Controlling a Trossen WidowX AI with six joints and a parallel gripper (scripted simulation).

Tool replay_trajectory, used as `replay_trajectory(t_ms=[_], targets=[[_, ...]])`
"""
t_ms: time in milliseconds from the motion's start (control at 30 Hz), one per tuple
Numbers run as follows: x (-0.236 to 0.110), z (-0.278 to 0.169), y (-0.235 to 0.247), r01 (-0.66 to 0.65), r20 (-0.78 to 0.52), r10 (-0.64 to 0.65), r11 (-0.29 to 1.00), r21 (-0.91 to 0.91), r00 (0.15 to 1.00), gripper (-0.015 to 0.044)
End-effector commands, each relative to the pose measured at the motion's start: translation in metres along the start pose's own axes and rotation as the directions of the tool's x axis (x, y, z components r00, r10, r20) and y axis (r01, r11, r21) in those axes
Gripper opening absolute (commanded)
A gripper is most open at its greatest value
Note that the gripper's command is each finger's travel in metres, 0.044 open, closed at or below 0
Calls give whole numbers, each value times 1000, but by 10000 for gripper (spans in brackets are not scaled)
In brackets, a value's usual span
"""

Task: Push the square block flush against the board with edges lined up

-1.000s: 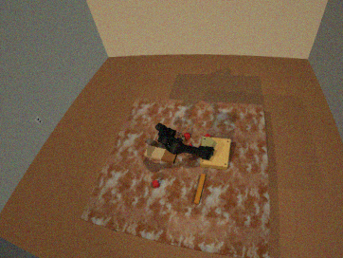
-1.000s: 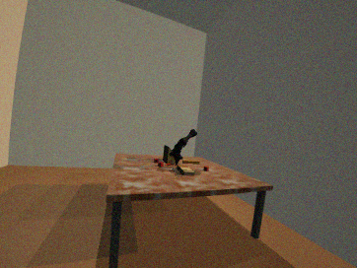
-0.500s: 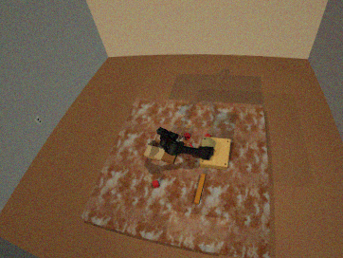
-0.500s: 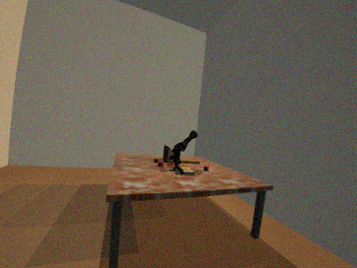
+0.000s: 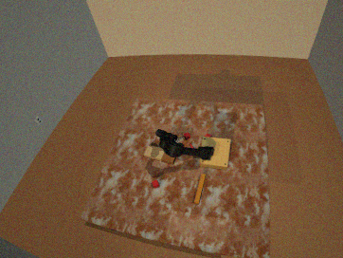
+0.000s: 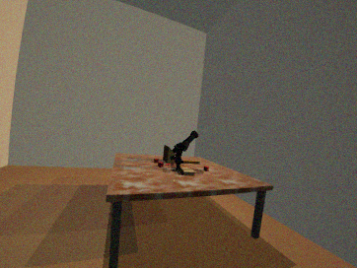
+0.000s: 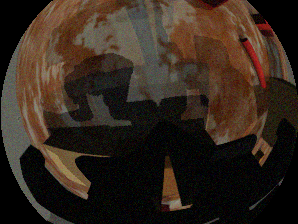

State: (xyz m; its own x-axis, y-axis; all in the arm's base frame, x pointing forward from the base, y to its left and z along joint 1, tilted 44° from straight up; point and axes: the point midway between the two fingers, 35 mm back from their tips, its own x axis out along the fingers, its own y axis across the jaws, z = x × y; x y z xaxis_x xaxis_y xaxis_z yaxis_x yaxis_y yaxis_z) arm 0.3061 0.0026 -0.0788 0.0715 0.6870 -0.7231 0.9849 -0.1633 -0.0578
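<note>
A pale squarish piece [image 5: 151, 153] [image 6: 188, 170] [image 7: 69, 168], seemingly the square block, lies flat on the table. A browner piece [image 5: 169, 159], seemingly the board, lies against or very near its right side in the top view. An orange-brown strip [image 7: 170, 179] shows between the finger bodies in the wrist view. My gripper [image 5: 160, 133] [image 6: 180, 171] [image 7: 163, 125] is shut and empty, low over the table beside the pale piece. The arm and its shadow hide the seam, so I cannot tell whether the pieces touch or their edges are even.
Small red objects [image 5: 187, 136] [image 6: 206, 168] [image 7: 255, 62] lie around the arm. A long orange bar [image 5: 200, 189] lies in front of the yellow plate [image 5: 220, 156] at the arm's right end in the top view. The mottled table [image 5: 142, 204] [image 6: 143, 182] extends around them.
</note>
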Motion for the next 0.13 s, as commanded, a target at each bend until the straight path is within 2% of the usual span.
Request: replay_trajectory(t_ms=[0,100], targets=[[-1,-2,1,-5,-3,5,1000,-1,1000,0],[-1,3,1,-5,-3,5,1000,-1,1000,0]])
